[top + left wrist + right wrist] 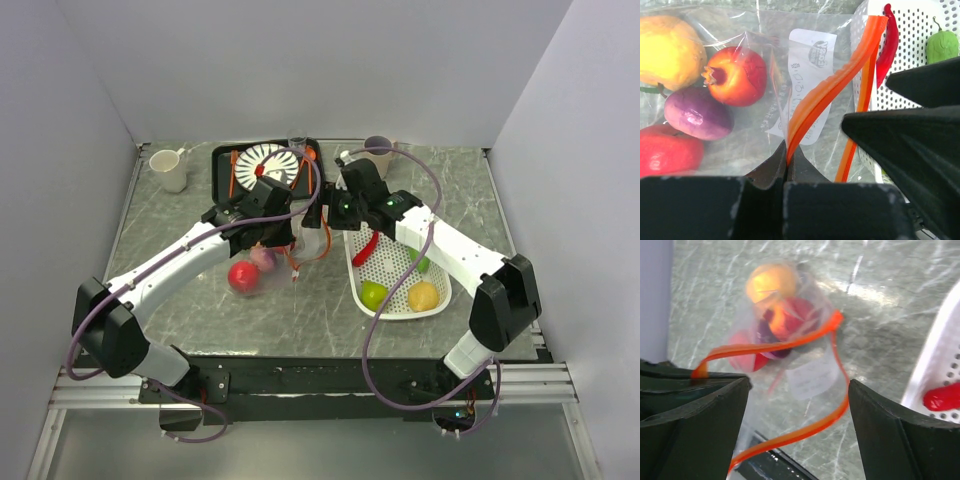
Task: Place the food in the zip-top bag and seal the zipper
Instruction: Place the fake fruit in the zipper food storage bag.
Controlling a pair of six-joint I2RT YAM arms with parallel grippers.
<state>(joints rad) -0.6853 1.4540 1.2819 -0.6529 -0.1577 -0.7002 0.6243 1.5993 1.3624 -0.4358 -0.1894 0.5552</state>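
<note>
The zip-top bag (290, 250) lies at mid-table with its mouth open. Inside it I see a yellow fruit (670, 50), a red pomegranate (737, 75), a purple vegetable (697, 112) and a red fruit (667, 155). My left gripper (788, 156) is shut on one side of the orange-red zipper (830, 85); it also shows in the top view (285, 235). My right gripper (797, 410) is open, and the other side of the zipper (805, 429) loops between its fingers (900, 430) untouched. A red chili (367, 247), two green fruits (374, 294) and a yellow fruit (424, 296) lie in the basket.
The white perforated basket (440, 308) sits right of the bag, close under the right arm. A black tray (222, 160) with a white plate and orange cutlery stands at the back. A white cup (170, 170) is at the back left and another cup (378, 155) at the back centre.
</note>
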